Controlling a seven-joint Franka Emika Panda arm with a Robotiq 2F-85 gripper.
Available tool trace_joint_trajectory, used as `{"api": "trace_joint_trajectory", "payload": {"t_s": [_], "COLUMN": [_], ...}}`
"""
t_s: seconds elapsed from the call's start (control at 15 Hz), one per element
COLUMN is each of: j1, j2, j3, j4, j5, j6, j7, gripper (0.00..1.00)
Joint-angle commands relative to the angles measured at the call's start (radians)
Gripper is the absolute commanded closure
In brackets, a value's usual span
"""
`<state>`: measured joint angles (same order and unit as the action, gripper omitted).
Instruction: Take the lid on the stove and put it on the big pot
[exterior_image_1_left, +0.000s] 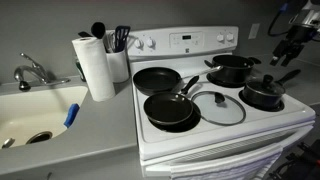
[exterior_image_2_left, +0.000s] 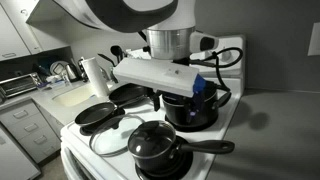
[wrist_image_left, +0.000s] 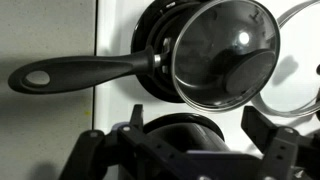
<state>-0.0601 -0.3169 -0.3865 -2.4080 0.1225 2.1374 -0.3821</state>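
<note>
Wrist view shows the gripper (wrist_image_left: 185, 150) with jaws spread and empty (nothing is done yet). In an exterior view the lid (exterior_image_1_left: 217, 107) lies by the stove's (exterior_image_1_left: 220, 142) front edge, and the big pot (exterior_image_1_left: 232, 68) waits uncovered near the back edge.

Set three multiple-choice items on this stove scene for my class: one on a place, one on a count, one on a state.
1. Where is the lid? A on the counter; B flat on the stove; C in the sink.
2. How many frying pans stand on it? A one; B two; C four.
3. The big pot is: A uncovered; B lidded; C overturned.
Key: B, it lies flat beside the frying pans; B, one stands behind the other; A, nothing covers it.
</note>
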Motion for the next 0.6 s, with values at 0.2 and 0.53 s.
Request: {"api": "trace_joint_trajectory", "payload": {"t_s": [0.2,0.53], "j1": [-0.022,0.016], "j2": [0.017,0.054], "j3": [0.057,0.103], "j4": [0.021,0.067], "j5": [0.027,0.049], "j6": [-0.01,-0.016], "j7": [-0.011,-0.066], "gripper": [0.0,0.0]}}
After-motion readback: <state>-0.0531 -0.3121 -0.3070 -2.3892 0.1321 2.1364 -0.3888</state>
